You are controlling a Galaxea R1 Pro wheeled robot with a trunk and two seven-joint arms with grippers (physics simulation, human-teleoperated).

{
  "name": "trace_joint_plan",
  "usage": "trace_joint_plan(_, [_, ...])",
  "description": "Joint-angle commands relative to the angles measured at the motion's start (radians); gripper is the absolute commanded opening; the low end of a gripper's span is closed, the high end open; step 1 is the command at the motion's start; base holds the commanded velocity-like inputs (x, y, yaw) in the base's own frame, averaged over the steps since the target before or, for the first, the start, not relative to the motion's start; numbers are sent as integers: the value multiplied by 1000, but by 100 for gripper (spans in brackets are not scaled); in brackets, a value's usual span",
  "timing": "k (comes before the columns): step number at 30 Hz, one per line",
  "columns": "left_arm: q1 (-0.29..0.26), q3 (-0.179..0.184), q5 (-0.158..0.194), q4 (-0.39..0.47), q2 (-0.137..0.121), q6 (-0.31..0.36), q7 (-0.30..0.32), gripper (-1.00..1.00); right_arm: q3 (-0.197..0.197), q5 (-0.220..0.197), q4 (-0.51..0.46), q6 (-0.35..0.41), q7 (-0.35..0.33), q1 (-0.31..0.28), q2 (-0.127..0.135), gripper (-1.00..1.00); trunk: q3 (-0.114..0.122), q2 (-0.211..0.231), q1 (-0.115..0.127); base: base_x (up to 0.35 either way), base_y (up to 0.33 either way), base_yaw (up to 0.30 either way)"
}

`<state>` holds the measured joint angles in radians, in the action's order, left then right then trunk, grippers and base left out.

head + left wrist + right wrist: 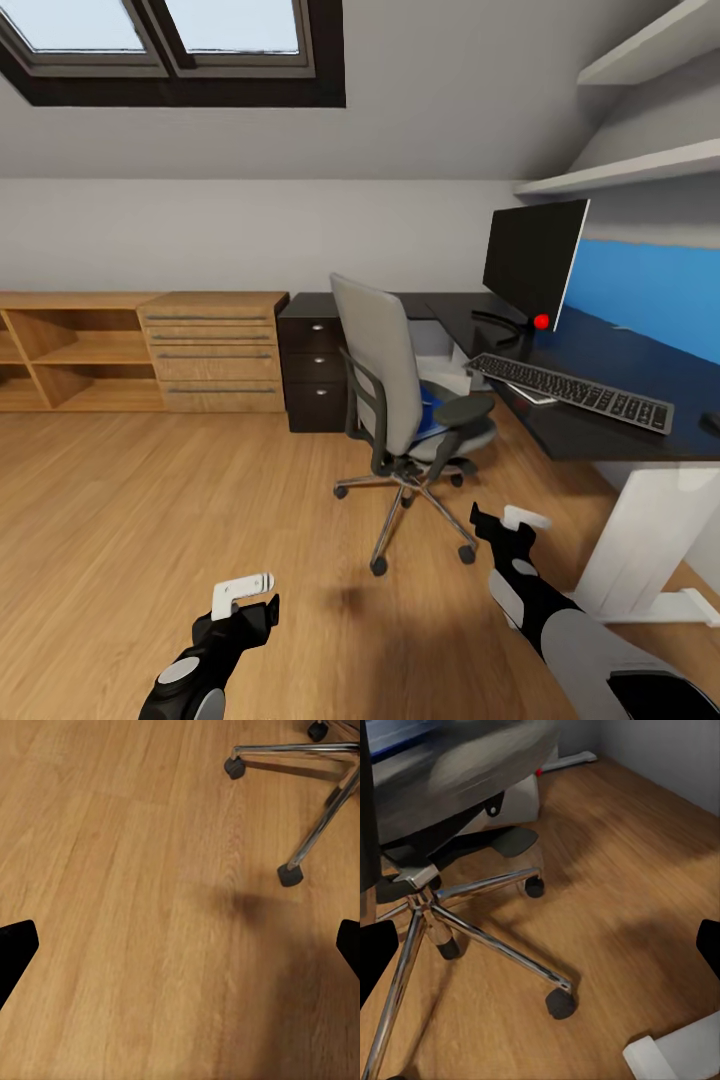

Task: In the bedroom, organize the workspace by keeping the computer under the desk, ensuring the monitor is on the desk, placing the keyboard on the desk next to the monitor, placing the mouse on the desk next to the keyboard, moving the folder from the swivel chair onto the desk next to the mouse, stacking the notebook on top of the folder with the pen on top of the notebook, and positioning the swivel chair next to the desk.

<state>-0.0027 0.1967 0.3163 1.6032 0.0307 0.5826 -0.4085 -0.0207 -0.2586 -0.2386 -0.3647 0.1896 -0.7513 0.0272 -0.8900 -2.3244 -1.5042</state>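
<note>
Both pincers are hanging empty with jaws apart over the wood floor: the right pincer point(512, 532) just short of the swivel chair point(405, 400), the left pincer point(245, 598) farther off. The chair is standing beside the desk point(590, 435), its back toward the robot. The blue folder point(432, 412) is lying flat on the seat, beyond the right pincer, which looks nearer for reaching it.
</note>
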Motion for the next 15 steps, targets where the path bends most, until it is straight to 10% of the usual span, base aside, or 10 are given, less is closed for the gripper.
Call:
trace_joint_plan(1, [0,1,10,1,0,2,-9,100,-4,-5,0,-10,1,0,0,100,-4,-8,-4,0,0,0])
trace_joint_plan(10, [0,-1,10,1,0,2,-9,100,-5,-2,-3,26,18,-18,7,100,-32,-71,-38,0,0,0])
trace_joint_plan(15, [0,-3,10,3,-1,2,-10,100,-5,-5,0,100,50,-102,52,100,-45,-99,-54,0,0,0])
